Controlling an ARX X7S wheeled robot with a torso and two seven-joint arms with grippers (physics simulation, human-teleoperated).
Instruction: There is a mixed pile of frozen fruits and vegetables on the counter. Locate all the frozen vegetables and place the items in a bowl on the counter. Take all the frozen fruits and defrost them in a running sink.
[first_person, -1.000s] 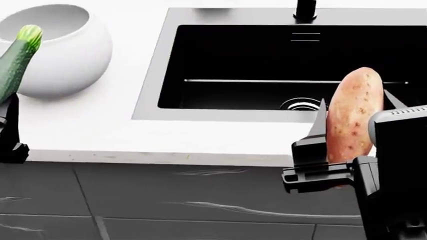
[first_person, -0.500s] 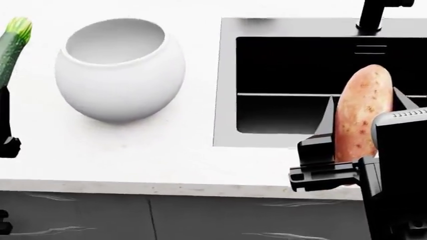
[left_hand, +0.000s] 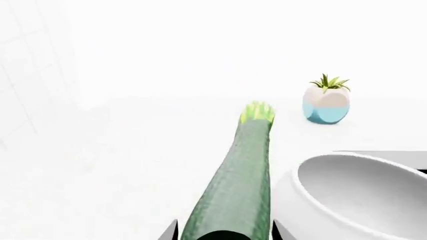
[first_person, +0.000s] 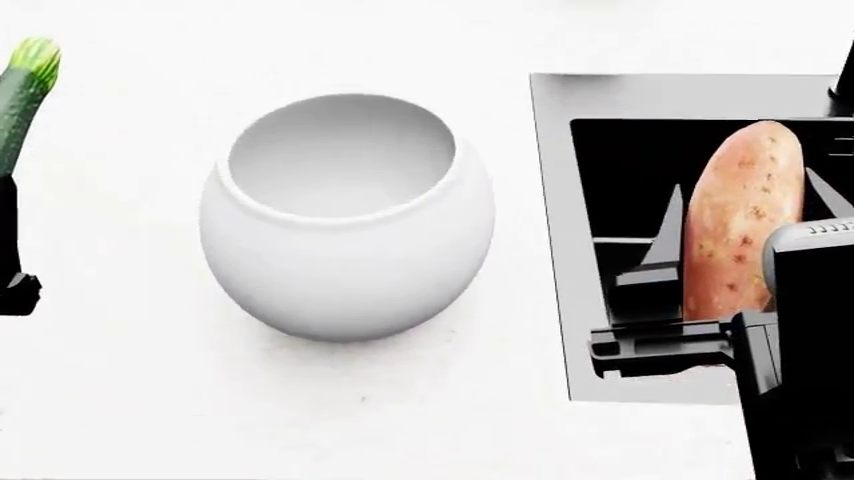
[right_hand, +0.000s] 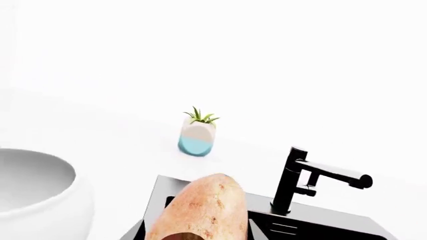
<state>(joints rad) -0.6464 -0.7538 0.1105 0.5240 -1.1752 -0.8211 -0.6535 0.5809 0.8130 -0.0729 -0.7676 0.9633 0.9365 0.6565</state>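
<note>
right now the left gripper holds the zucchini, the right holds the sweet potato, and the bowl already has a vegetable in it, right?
Not quite: the bowl is empty, as the head view shows. The left gripper does hold the zucchini, and the right gripper the sweet potato.

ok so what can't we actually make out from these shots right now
- Mango: in no view.
- Sink drain: head view, hidden behind the sweet potato and right gripper.
- Zucchini lower end and left gripper: cut off by frame edges.
- Bowl bottom inside: head view, hidden by its rim.

No text, label, brand, number or sign can be read anywhere in these views.
</note>
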